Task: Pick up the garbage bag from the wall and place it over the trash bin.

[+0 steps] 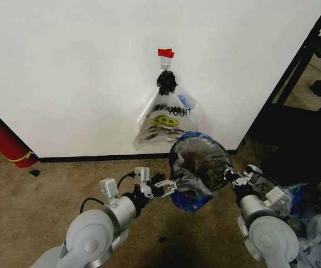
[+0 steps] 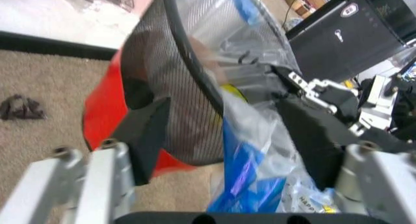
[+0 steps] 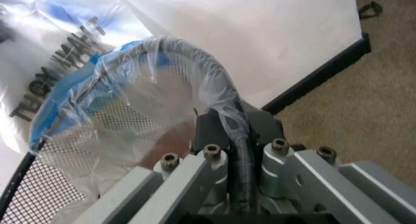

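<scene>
Both grippers are at work before a white wall (image 1: 65,67). Left gripper (image 1: 167,185), jaws spread, straddles the garbage bag (image 1: 191,198) hanging off the trash bin (image 1: 200,162). Right gripper (image 1: 231,177) clamps the bag-covered rim. Lining seems underway; next, draw the loose plastic down.

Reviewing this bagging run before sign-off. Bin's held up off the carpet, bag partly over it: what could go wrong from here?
1. The right gripper is shut on the trash bin rim with garbage bag film pinched under the fingers; pulling could tear it.
2. The left gripper is open and straddles the mesh wall and the bag, so closing may catch the mesh too.
3. The bag covers only part of the rim, bunching at the left gripper's side, and may slip off.
</scene>
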